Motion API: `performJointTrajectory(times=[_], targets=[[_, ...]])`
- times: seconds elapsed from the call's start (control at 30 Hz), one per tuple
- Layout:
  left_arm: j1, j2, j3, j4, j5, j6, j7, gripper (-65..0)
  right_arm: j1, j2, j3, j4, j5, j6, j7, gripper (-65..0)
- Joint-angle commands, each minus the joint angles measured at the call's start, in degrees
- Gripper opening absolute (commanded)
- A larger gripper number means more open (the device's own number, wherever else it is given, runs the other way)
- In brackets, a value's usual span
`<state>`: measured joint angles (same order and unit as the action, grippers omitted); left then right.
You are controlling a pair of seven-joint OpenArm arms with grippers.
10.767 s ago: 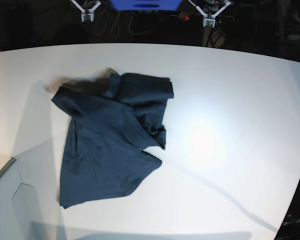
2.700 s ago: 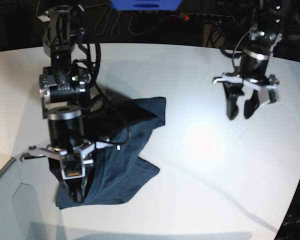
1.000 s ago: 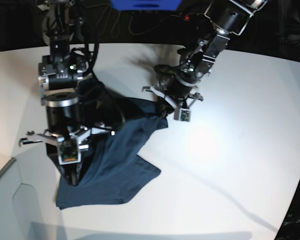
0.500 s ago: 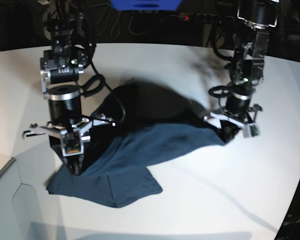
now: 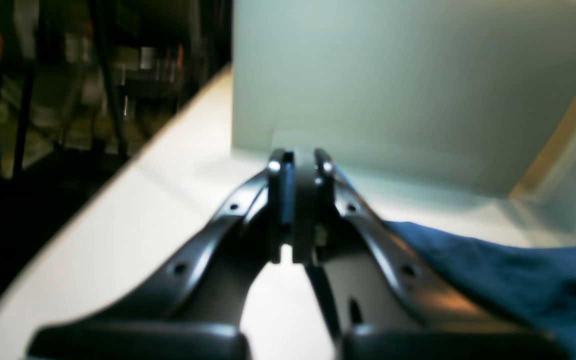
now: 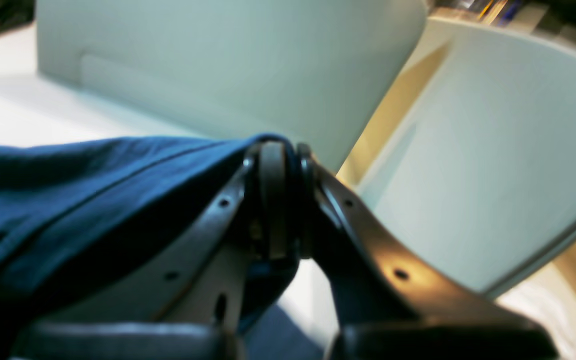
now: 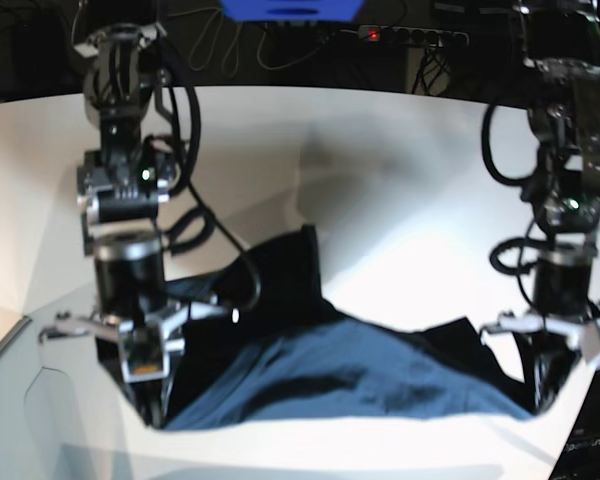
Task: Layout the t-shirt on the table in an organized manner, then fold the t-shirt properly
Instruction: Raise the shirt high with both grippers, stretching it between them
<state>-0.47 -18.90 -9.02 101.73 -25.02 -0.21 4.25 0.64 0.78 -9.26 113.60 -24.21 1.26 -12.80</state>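
Observation:
The dark navy t-shirt (image 7: 330, 385) is stretched wide along the front of the white table (image 7: 380, 160). One bunched part trails back toward the middle. At the view's left, my right gripper (image 7: 148, 400) points nearly level, shut on one end of the cloth. The right wrist view shows the t-shirt (image 6: 68, 185) draped over the closed right gripper (image 6: 279, 200). At the view's right, my left gripper (image 7: 540, 395) is shut on the other end. In the left wrist view the left gripper (image 5: 295, 200) is closed, with the t-shirt (image 5: 518, 270) running off beside it.
A pale grey panel (image 7: 20, 420) stands at the front left corner and fills the background of both wrist views (image 5: 393, 75) (image 6: 218, 60). Behind the table are a blue object (image 7: 290, 8), a power strip with a red light (image 7: 375, 35) and cables.
Both grippers have come toward the table's front edge. The left one has swung further to the view's right, and the shirt is spread much wider between them than before.

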Motion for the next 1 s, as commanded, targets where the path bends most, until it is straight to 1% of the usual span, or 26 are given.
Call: performJointTrajectory(times=[0.0, 0.1, 0.13, 0.2, 0.47, 0.53, 0.63, 0.77, 0.97], targets=[[-3.18, -0.84, -0.61, 1.7, 0.18, 0.43, -0.6, -64.9, 2.83, -0.29, -0.9, 1.08, -0.1, 0.98, 2.29, -65.0], [-9.16, -1.19, -0.61, 1.87, 0.18, 0.43, 1.95, -64.9, 7.84, -0.56, -1.34, 0.99, -0.1, 5.2, 2.29, -65.0], [-11.18, -1.19, -0.61, 1.7, 0.18, 0.43, 2.39, -64.9, 9.77, -1.17, -1.42, 0.9, -0.1, 6.52, 2.2, -65.0], [-14.61, -1.28, -0.52, 1.52, 0.18, 0.34, 3.79, -64.9, 13.47, -2.05, -1.51, 0.11, -0.28, 7.67, 2.2, -65.0], [-26.65, -1.02, -0.26, 1.43, 0.18, 0.25, 8.72, -64.9, 23.4, -2.23, -1.51, -3.14, -0.36, 7.67, 2.2, -65.0], [-29.55, -1.1, -0.26, 0.03, 0.18, 0.25, 8.98, -64.9, 25.95, -2.23, -1.6, -3.32, -0.36, 7.67, 1.68, -65.0], [-33.16, -1.19, -0.43, -1.65, 0.18, 0.25, 8.89, -64.9, 30.17, -2.31, -1.69, -3.32, -0.36, 7.67, -0.96, -65.0], [-36.15, -1.19, -0.52, -3.76, 0.18, 0.25, 8.63, -64.9, 35.18, -2.31, -1.69, -3.32, -0.36, 7.67, -3.07, -65.0], [-40.1, -1.1, -0.35, -4.9, 0.18, 0.25, 8.89, -64.9, 40.98, -2.31, -1.78, -3.4, -0.36, 7.67, -4.57, -65.0]])
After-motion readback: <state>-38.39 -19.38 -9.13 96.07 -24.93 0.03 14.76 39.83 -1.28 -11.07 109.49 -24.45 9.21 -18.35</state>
